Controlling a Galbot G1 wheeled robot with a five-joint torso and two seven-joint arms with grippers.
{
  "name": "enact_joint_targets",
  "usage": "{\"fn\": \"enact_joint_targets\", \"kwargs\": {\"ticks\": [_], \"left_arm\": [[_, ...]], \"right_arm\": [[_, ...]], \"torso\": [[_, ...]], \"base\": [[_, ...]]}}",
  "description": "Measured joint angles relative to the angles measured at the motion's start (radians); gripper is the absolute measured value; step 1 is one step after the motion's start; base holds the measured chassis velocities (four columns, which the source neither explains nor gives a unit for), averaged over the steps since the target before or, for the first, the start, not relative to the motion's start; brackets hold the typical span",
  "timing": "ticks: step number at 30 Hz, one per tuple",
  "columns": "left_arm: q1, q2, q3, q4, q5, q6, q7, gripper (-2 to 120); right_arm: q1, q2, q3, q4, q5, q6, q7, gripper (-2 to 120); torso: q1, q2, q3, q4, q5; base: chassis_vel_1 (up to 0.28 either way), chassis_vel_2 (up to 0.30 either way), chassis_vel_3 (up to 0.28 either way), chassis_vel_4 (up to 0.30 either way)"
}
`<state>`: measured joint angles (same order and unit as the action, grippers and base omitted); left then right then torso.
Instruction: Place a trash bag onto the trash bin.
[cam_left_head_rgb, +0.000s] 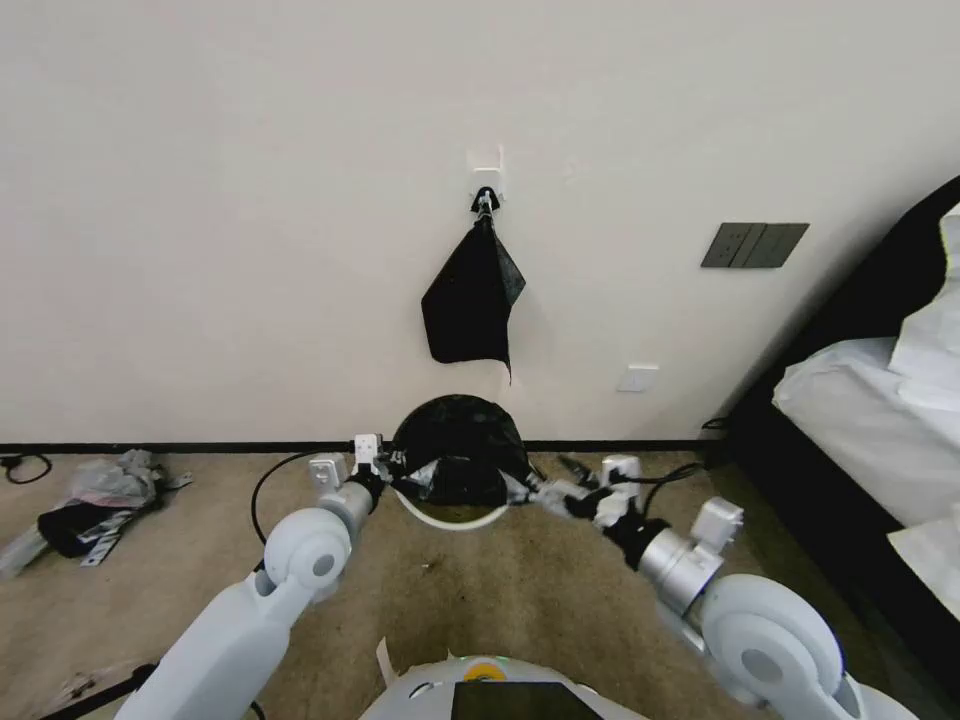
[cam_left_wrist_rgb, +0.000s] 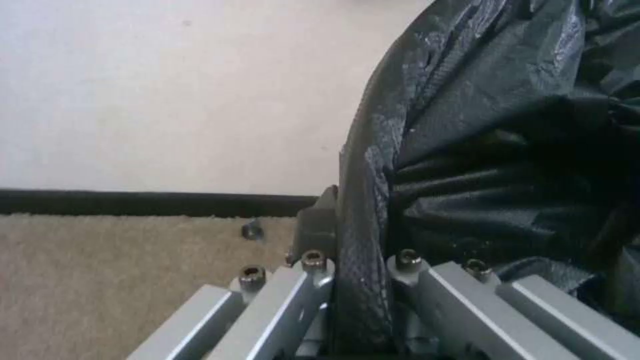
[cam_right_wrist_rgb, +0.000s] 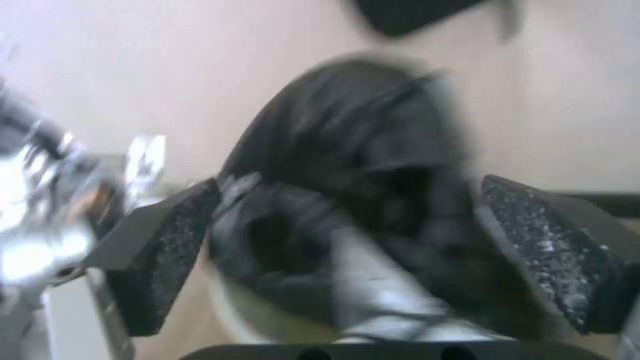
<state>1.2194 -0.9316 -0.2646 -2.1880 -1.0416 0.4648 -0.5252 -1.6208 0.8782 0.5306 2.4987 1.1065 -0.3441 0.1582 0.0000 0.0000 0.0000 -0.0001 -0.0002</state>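
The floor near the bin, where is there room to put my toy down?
Bare carpet lies between the two arms, in front of the trash bin. It is crowded at the bin: the left tool grips the trash bag, and the open right tool is beside it. A crumpled pile fills the far left floor, and a bed the right.

wall (cam_left_head_rgb: 250, 200) close behind trash bin (cam_left_head_rgb: 450, 512), open carpet (cam_left_head_rgb: 480, 590) in front

white rounded arm shells, silver metal wrists, black cables, hex screws on the grey left end effector (cam_left_wrist_rgb: 353, 300) links
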Motion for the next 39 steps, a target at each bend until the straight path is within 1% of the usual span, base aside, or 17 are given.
{"fn": "enact_joint_targets", "kwargs": {"ticks": [2,4,6,8,9,11,14,18,25,28,29,31,32,34,37,38,39], "left_arm": [[0.006,0.009,0.027,-0.014,0.051,0.004,0.029,1],[0.009,0.01,0.033,-0.016,0.068,0.004,0.038,1],[0.023,0.017,0.046,-0.029,0.117,0.004,0.065,1],[0.027,0.019,0.047,-0.032,0.127,0.004,0.071,1],[0.043,0.023,0.047,-0.04,0.16,0.003,0.091,1],[0.051,0.024,0.047,-0.042,0.178,0.001,0.1,1],[0.078,0.016,0.05,-0.052,0.214,-0.004,0.113,1],[0.085,0.011,0.051,-0.06,0.22,-0.004,0.114,1],[0.089,0.005,0.048,-0.07,0.221,-0.004,0.114,1],[0.092,-0.004,0.048,-0.073,0.221,-0.004,0.114,1],[0.092,-0.004,0.048,-0.073,0.221,-0.004,0.114,1],[0.097,-0.007,0.048,-0.077,0.222,-0.004,0.113,1],[0.097,-0.007,0.048,-0.077,0.222,-0.004,0.113,1],[0.1,-0.007,0.046,-0.078,0.222,-0.003,0.112,1],[0.1,-0.007,0.045,-0.078,0.222,-0.003,0.112,1],[0.1,-0.007,0.044,-0.08,0.222,-0.003,0.111,1],[0.1,-0.007,0.044,-0.081,0.222,-0.003,0.111,1]], "right_arm": [[0.046,-0.049,-0.057,0.006,0.004,-0.07,-0.041,100],[0.065,-0.064,-0.075,0.006,0.006,-0.085,-0.047,100],[0.137,-0.115,-0.145,0.006,0.021,-0.124,-0.052,100],[0.153,-0.128,-0.159,0.006,0.028,-0.13,-0.052,100],[0.19,-0.157,-0.193,0.006,0.048,-0.144,-0.05,100],[0.206,-0.165,-0.209,0.001,0.056,-0.149,-0.049,100],[0.28,-0.176,-0.287,-0.042,0.078,-0.169,-0.024,100],[0.311,-0.186,-0.309,-0.071,0.076,-0.172,-0.015,100],[0.313,-0.22,-0.306,-0.097,0.072,-0.176,-0.013,100],[0.303,-0.235,-0.319,-0.11,0.068,-0.177,-0.011,89],[0.303,-0.235,-0.319,-0.11,0.068,-0.177,-0.011,89],[0.298,-0.236,-0.33,-0.111,0.058,-0.176,-0.01,77],[0.298,-0.236,-0.33,-0.111,0.058,-0.176,-0.01,77],[0.299,-0.238,-0.334,-0.11,0.056,-0.176,-0.008,67],[0.3,-0.24,-0.335,-0.109,0.055,-0.176,-0.007,63],[0.3,-0.244,-0.338,-0.108,0.052,-0.176,-0.006,55],[0.299,-0.245,-0.339,-0.107,0.049,-0.176,-0.005,52]], "torso": [[0.0,0.0,0.0,0.0,0.0004],[0.0,0.0,0.0,-0.0001,0.0005],[0.0,0.0,0.0,0.0003,0.0004],[0.0,0.0,0.0,0.0003,0.0003],[0.0,0.0,0.0,0.0002,0.0001],[0.0,0.0,0.0,0.0,0.0002],[0.0,0.0,0.0,0.0002,0.0003],[0.0,0.0,0.0,0.0001,0.0003],[0.0,0.0,0.0,0.0,0.0003],[0.0,0.0,0.0,0.0,0.0002],[0.0,0.0,0.0,0.0,0.0002],[0.0,0.0,0.0,0.0,0.0003],[0.0,0.0,0.0,0.0,0.0003],[0.0,0.0,0.0,0.0,0.0003],[0.0,0.0,0.0,0.0001,0.0003],[0.0,0.0,0.0,0.0001,0.0002],[0.0,0.0,0.0,0.0001,0.0002]], "base": [[0.0,0.0,0.0,0.0],[0.0,0.0,0.0,0.0],[0.0,0.0,0.0,0.0],[0.0,0.0,0.0,0.0],[0.0,0.0,0.0,0.0],[0.0,0.0,0.0,0.0],[0.0,0.0,0.0,0.0],[0.0,0.0,0.0,0.0],[0.0,0.0,0.0,0.0],[0.0,0.0,0.0,0.0],[0.0,0.0,0.0,0.0],[0.0,0.0,0.0,0.0],[0.0,0.0,0.0,0.0],[0.0,0.0,0.0,0.0],[0.0,0.0,0.0,0.0],[0.0,0.0,0.0,0.0],[0.0,0.0,0.0,0.0]]}}
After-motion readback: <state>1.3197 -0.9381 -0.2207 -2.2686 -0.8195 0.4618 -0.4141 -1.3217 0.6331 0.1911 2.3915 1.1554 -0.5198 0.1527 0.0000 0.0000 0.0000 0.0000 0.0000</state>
